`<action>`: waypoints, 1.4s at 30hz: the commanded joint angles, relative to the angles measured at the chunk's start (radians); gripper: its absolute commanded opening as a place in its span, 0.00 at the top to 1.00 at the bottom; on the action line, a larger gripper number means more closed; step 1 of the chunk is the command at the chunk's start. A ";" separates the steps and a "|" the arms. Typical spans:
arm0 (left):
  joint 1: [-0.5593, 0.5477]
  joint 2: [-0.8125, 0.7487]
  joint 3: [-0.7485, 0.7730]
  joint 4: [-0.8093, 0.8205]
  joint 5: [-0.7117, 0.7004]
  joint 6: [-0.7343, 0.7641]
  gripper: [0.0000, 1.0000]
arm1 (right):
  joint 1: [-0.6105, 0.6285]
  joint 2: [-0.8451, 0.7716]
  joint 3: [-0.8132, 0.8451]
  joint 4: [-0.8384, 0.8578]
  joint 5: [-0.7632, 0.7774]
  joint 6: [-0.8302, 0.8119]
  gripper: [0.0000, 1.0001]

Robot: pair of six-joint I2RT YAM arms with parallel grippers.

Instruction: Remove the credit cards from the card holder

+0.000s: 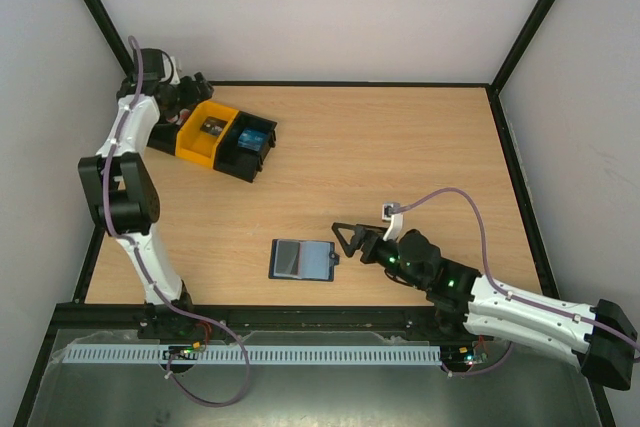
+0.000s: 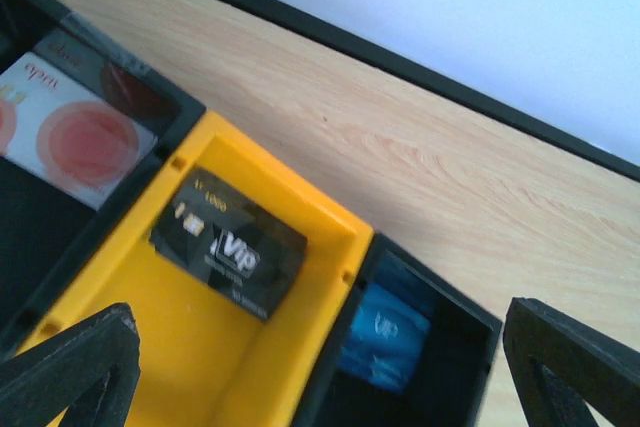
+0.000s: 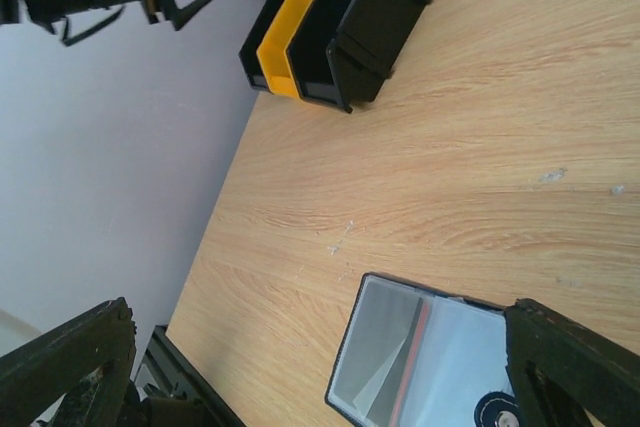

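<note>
Card holder (image 1: 302, 259) is lying lengthwise just beside the right jaws; both pairs are gaping empty, left jaws far off.

A black white-lettered card (image 2: 228, 244) is seen in a yellow bin (image 2: 180, 337), a blue card (image 2: 383, 334) and a pink-circled white card (image 2: 75, 132) in black bins (image 3: 375, 22), and the card holder (image 1: 302, 259) is shown dark-edged with grey-blue panels.

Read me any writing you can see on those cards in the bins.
"VIP": black card in the yellow bin; its smaller print is blurred.
"VIP", faint: blue card.
"opa", ending unclear: white-and-pink card.
Reddish script, unreadable: its reflection in the bin wall.
</note>
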 commanded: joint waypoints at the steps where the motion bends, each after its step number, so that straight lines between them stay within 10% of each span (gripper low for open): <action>1: -0.020 -0.150 -0.107 -0.100 -0.016 -0.015 0.00 | 0.003 0.029 0.040 -0.052 -0.011 0.041 0.02; 21: -0.399 -0.643 -0.851 0.087 0.014 -0.191 0.14 | 0.001 0.261 0.128 -0.190 0.014 -0.027 0.01; 31: -0.626 -0.719 -1.085 0.303 0.045 -0.354 0.30 | 0.003 0.345 0.129 -0.063 -0.119 0.002 0.59; 42: -0.643 -0.783 -1.298 0.529 0.107 -0.467 0.39 | 0.021 0.521 0.147 0.087 -0.248 0.101 0.68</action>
